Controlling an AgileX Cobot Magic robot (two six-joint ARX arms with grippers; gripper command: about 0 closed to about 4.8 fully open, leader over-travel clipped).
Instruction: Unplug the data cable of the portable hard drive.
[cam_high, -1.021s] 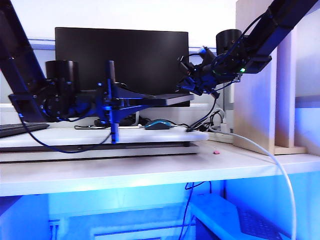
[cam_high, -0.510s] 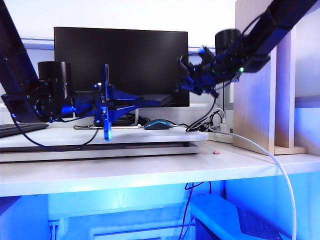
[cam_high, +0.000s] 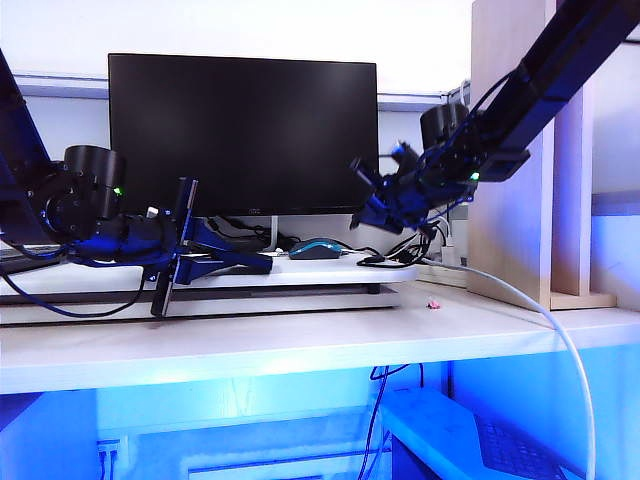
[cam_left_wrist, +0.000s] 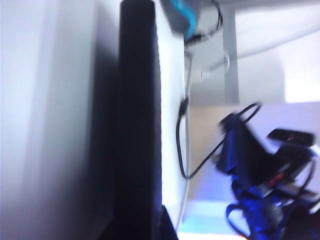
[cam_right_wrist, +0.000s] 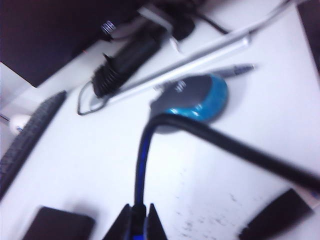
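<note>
My right hand (cam_right_wrist: 139, 220) pinches the data cable (cam_right_wrist: 142, 150) shut above the table (cam_right_wrist: 90, 175); its plug is hidden. The portable hard drive (cam_right_wrist: 62, 224) is held in my left hand. My left hand (cam_high: 168, 262) blurs, closed on the drive.

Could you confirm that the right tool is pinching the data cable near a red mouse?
Not quite: the mouse is blue and black, as the right wrist view shows; the right tool does pinch the data cable.

Black arms, blue end effector brackets: left end effector (cam_high: 172, 268), right end effector (cam_high: 368, 180), black cabling.
</note>
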